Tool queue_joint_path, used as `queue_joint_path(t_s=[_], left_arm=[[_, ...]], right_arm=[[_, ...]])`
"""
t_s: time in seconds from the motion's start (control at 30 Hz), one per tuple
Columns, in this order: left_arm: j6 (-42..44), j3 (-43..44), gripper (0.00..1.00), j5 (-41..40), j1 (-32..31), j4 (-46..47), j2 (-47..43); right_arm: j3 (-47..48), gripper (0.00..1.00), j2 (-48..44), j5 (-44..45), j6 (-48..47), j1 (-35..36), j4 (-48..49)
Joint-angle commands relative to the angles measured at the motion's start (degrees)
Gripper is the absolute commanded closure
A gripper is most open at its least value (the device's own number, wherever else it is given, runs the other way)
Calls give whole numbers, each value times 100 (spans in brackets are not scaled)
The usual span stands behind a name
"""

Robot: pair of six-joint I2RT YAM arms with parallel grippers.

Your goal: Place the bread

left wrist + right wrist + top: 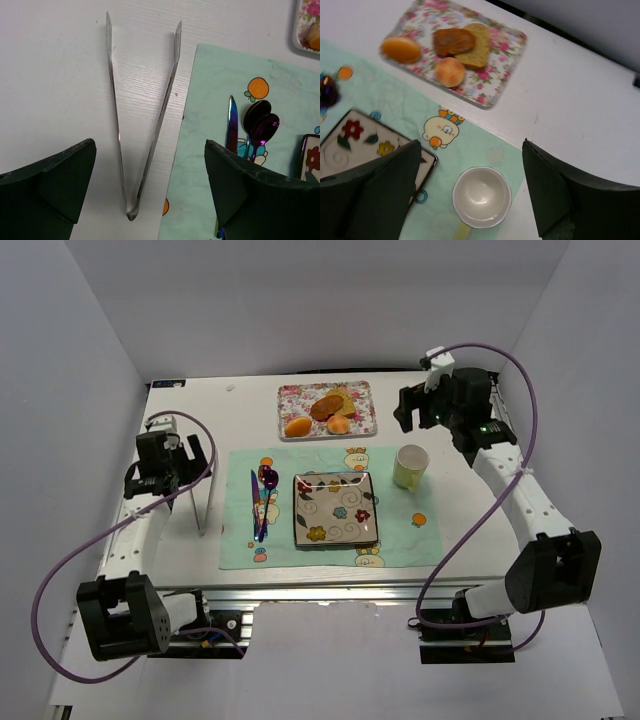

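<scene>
1. In the top view, the bread sat at the near right of the flowered tray, at the far side of the table. Your right gripper hung just right of the tray, and your left gripper was well away, over the tongs.
2. In the left wrist view, your left gripper had its jaws wide apart and held nothing. The tongs lay splayed on the table beneath it. The bread did not show clearly here.
3. In the right wrist view, your right gripper was also spread and empty, above the cup. The bread looked like a small round bun, peach-orange with a paler top and narrower than the cup's mouth. It lay close against the tan slice, near the tray's front rim. It was probably light, soft and easily squashed, so you would have done best to take it across its widest part, from the free sides, closing gently.
</scene>
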Motion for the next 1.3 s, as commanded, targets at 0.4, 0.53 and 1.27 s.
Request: queue_joint_path(t_s=[0.4,0.53,1.27], left_arm=[[629,466,2,-921,-30,-982,1061],[1215,449,2,-676,-48,-1016,1376],[1201,124,32,230,-92,100,2959]], right_arm=[[-441,11,-266,-4840,-3034,-128,-640],[-590,11,-310,-4656,-2912,-128,-465],[-643,11,-327,-4198,-2893,-207,-605]])
